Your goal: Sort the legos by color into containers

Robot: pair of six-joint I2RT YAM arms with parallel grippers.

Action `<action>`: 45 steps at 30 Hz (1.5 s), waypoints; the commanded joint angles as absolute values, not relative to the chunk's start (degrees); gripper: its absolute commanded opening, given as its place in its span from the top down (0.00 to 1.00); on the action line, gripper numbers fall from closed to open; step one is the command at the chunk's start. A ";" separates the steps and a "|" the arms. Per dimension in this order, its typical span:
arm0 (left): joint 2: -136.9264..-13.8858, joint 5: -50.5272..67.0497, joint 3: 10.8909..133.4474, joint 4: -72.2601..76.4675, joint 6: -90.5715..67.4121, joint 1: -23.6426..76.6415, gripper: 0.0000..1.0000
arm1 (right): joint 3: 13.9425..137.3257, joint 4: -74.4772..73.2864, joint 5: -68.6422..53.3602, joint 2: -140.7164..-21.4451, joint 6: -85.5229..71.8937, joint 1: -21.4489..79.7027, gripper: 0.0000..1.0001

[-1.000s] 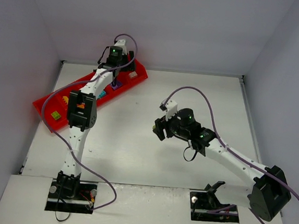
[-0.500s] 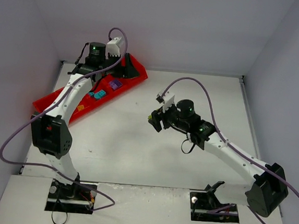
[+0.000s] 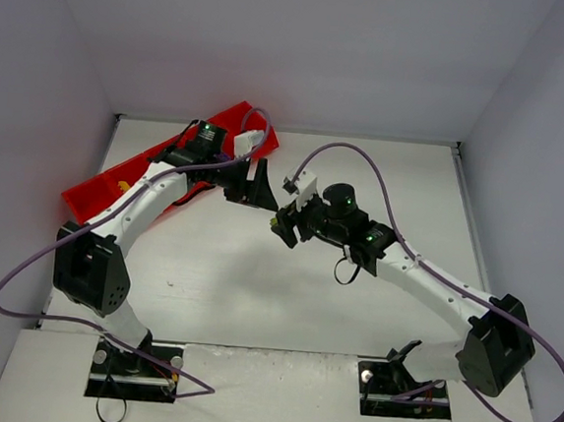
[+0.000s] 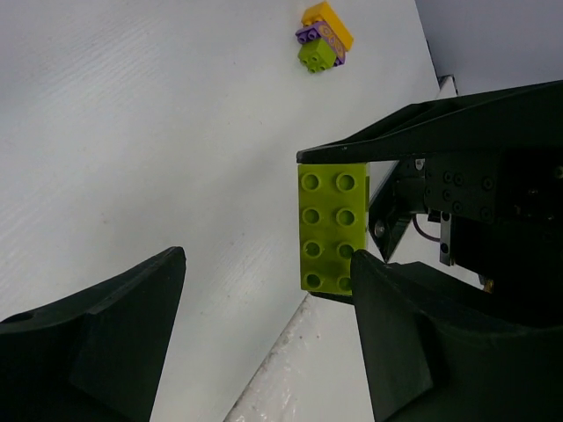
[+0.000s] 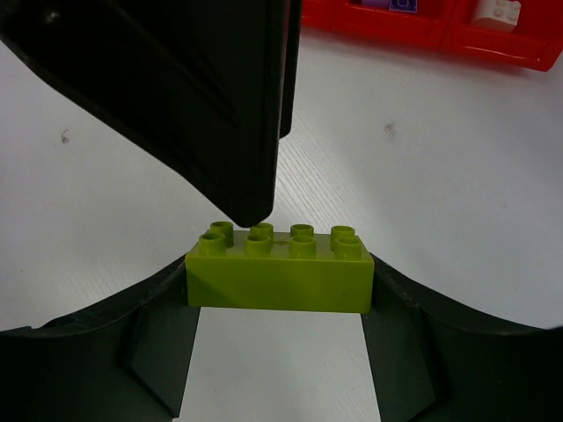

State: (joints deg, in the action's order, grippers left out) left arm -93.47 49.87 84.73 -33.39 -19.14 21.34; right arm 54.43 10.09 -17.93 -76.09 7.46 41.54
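A lime green lego point(image 5: 277, 272) with eight studs hangs above the table, and my right gripper point(image 5: 277, 283) is shut on its two ends. In the left wrist view the same lego point(image 4: 332, 229) sits between the right gripper's black fingers. My left gripper point(image 4: 268, 259) is open, with nothing between its fingers. One of its fingertips point(image 5: 251, 211) is right at the lego's studs; I cannot tell if it touches. From above, the left gripper point(image 3: 258, 184) and the right gripper point(image 3: 283, 226) meet mid-table. The red tray of containers point(image 3: 91, 189) lies at the far left.
A small stack of yellow-orange, purple and lime legos point(image 4: 321, 37) stands on the white table beyond the grippers. In the right wrist view the tray's point(image 5: 422, 31) compartments hold a white lego point(image 5: 497, 12) and a purple one point(image 5: 387, 4). Walls close three sides.
My left arm has swung from over the red tray to the table's middle. My right gripper has moved only slightly left and away with the lime lego, and the two grippers now meet.
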 commanded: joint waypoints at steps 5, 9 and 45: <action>-88.68 53.08 84.73 -32.44 -19.24 22.32 0.31 | 58.53 15.73 -19.86 -77.52 8.44 42.63 0.98; -88.15 54.49 83.41 -30.15 -20.82 22.50 0.31 | 59.24 15.64 -19.95 -78.22 8.61 42.98 0.98; -85.96 32.84 77.69 -34.44 -20.39 8.99 1.00 | 57.22 15.03 -16.00 -79.19 3.08 40.08 0.15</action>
